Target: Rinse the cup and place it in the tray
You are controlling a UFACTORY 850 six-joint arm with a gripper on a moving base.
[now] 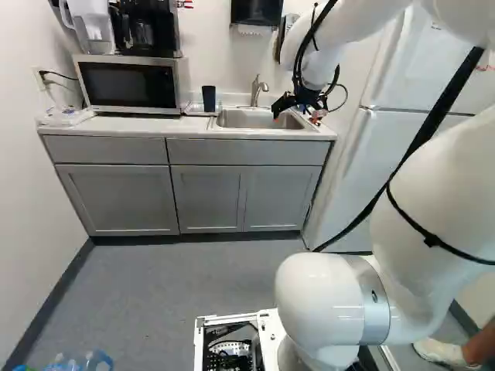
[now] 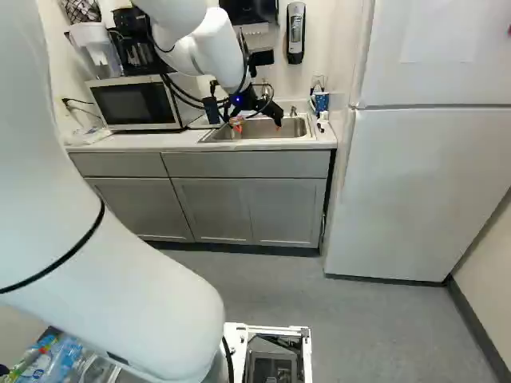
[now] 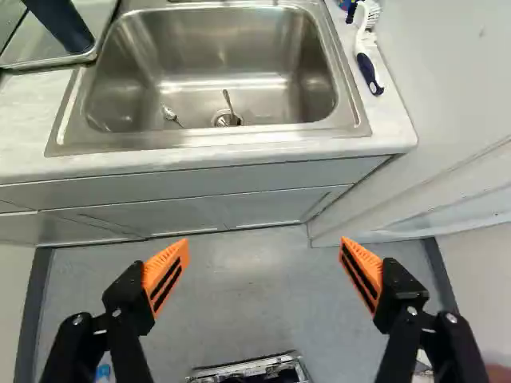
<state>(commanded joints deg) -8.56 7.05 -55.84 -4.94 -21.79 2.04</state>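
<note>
rectangular silver sink (image 3: 215,52) was smooth, shiny metal | thin silver tray (image 3: 36,52) looked metallic, smooth | dark-blue tapered cup (image 3: 60,22) looked smooth, low-sheen | pale bench (image 3: 28,128) was smooth, satin | flat grey cabinet doors (image 1: 207,201) looked matt | rounded white arm (image 1: 321,297) was glossy

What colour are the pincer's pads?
Orange, with black slots; the pads show best in the wrist view.

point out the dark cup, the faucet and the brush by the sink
dark cup (image 1: 209,98): left base view, middle of its side
faucet (image 1: 255,92): left base view, its upright body
brush (image 3: 369,72): wrist view, dark part of its handle
</note>
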